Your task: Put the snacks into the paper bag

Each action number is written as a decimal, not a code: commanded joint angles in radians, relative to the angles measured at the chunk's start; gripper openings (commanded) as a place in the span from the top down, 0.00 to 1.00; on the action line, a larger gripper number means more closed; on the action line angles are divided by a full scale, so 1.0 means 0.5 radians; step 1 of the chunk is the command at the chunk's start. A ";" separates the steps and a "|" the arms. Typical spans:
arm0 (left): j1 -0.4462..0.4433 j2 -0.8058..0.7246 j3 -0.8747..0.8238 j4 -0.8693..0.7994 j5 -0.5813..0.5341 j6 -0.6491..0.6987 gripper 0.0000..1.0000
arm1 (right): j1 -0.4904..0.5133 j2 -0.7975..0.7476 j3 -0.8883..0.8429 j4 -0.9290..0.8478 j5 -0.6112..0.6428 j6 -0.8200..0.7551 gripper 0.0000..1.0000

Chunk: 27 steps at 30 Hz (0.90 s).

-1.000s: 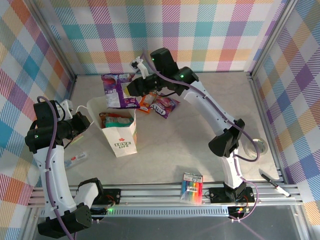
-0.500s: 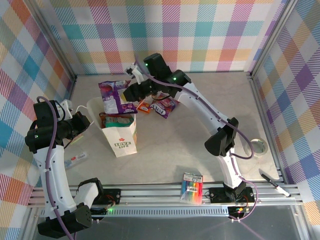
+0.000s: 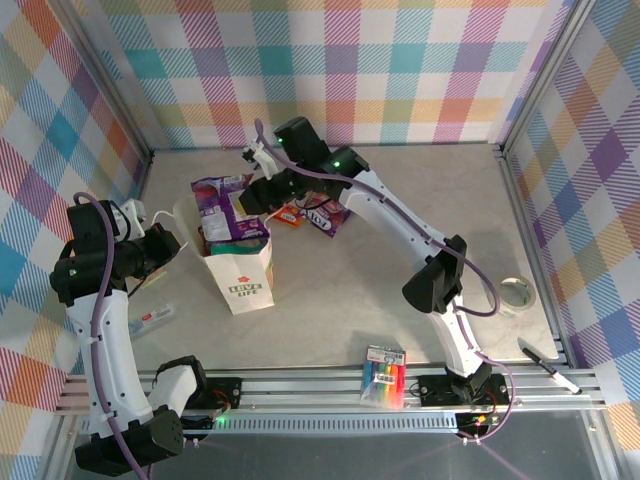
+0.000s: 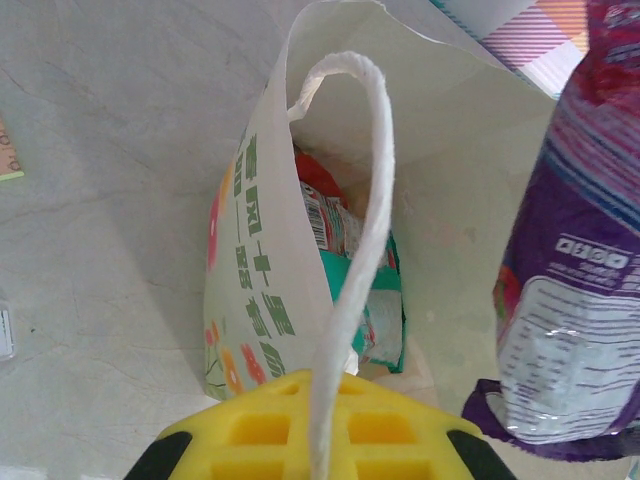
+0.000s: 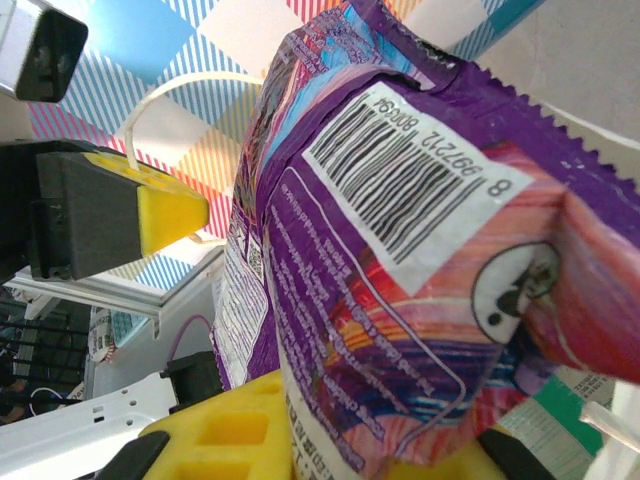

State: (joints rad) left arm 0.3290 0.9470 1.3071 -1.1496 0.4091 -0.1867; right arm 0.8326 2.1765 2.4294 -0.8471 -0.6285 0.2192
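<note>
Right gripper (image 3: 258, 192) is closed on the upper end of the pink-purple snack packet (image 3: 226, 206), and in the right wrist view its yellow fingers (image 5: 230, 425) press the crinkly foil from both sides, with the barcode label of the packet (image 5: 400, 260) turned to the camera. From above, the packet hangs in the air just over the open mouth of the paper bag (image 3: 243, 282), on the far side of it, and its lower part reaches the rim; I cannot tell if it touches the paper. The bag stands upright on the table, with the red logo on its near face. Left gripper (image 3: 165, 243) is closed on the white twisted handle (image 4: 365, 200) at the left side of the bag and holds this side up, so the mouth is wide. In the left wrist view, the teal packet (image 4: 385, 300) and the red packet (image 4: 318, 190) lie inside the bag (image 4: 250, 270), and the held packet (image 4: 570, 260) is to the right of the opening. The orange packet (image 3: 291, 213) and the small purple packet (image 3: 326, 216) lie on the table beyond the bag, under the right arm.
</note>
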 commanded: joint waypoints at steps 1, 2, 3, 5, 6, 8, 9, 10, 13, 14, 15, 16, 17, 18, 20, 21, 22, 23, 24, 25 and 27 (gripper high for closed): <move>0.026 -0.001 0.027 -0.005 0.025 -0.004 0.93 | 0.021 -0.002 0.091 0.001 -0.015 -0.055 0.84; 0.026 -0.001 0.022 -0.002 0.026 -0.004 0.93 | 0.022 0.000 0.090 0.001 -0.010 -0.060 0.84; 0.026 0.003 0.022 -0.002 0.028 -0.004 0.93 | 0.022 0.001 0.090 -0.003 -0.007 -0.059 0.84; 0.026 0.006 0.016 0.003 0.034 -0.004 0.93 | 0.025 0.006 0.090 -0.011 0.000 -0.061 0.84; 0.026 0.009 0.012 0.007 0.035 -0.004 0.93 | 0.025 0.007 0.090 -0.017 0.001 -0.061 0.84; 0.026 0.014 0.012 0.016 0.041 -0.008 0.93 | 0.031 0.014 0.089 -0.027 0.003 -0.061 0.84; 0.026 0.015 0.012 0.019 0.041 -0.010 0.93 | 0.034 0.018 0.090 -0.033 0.002 -0.066 0.84; 0.026 0.019 0.012 0.020 0.044 -0.010 0.93 | 0.040 0.022 0.088 -0.038 0.002 -0.067 0.83; 0.026 0.024 0.016 0.026 0.052 -0.016 0.93 | 0.053 0.028 0.090 -0.051 0.005 -0.082 0.83; 0.026 0.024 0.017 0.026 0.056 -0.018 0.93 | 0.058 0.028 0.090 -0.052 0.007 -0.084 0.83; 0.026 0.023 0.018 0.028 0.056 -0.019 0.93 | 0.062 0.031 0.090 -0.055 0.010 -0.085 0.83; 0.026 0.023 0.023 0.029 0.057 -0.019 0.93 | 0.065 0.033 0.090 -0.058 0.011 -0.089 0.83; 0.026 0.023 0.022 0.027 0.058 -0.019 0.93 | 0.068 0.035 0.092 -0.057 0.014 -0.089 0.83; 0.026 0.024 0.025 0.028 0.059 -0.019 0.93 | 0.071 0.038 0.094 -0.062 0.012 -0.090 0.83; 0.026 0.024 0.026 0.026 0.059 -0.019 0.93 | 0.077 0.040 0.099 -0.062 0.013 -0.090 0.83; 0.026 0.023 0.026 0.026 0.059 -0.019 0.93 | 0.079 0.043 0.099 -0.064 0.012 -0.089 0.83; 0.026 0.023 0.025 0.026 0.059 -0.019 0.93 | 0.082 0.046 0.102 -0.064 0.013 -0.089 0.83; 0.026 0.020 0.024 0.026 0.059 -0.019 0.93 | 0.085 0.046 0.101 -0.064 0.009 -0.091 0.83; 0.026 0.021 0.023 0.026 0.059 -0.019 0.93 | 0.087 0.050 0.102 -0.067 0.013 -0.092 0.84; 0.026 0.021 0.020 0.026 0.061 -0.019 0.93 | 0.092 0.052 0.103 -0.067 0.013 -0.090 0.84; 0.026 0.016 0.016 0.028 0.059 -0.019 0.93 | 0.096 0.056 0.108 -0.071 0.021 -0.092 0.84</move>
State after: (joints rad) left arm 0.3294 0.9600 1.3071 -1.1458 0.4114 -0.1898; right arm 0.8703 2.1975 2.4359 -0.8955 -0.6048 0.1967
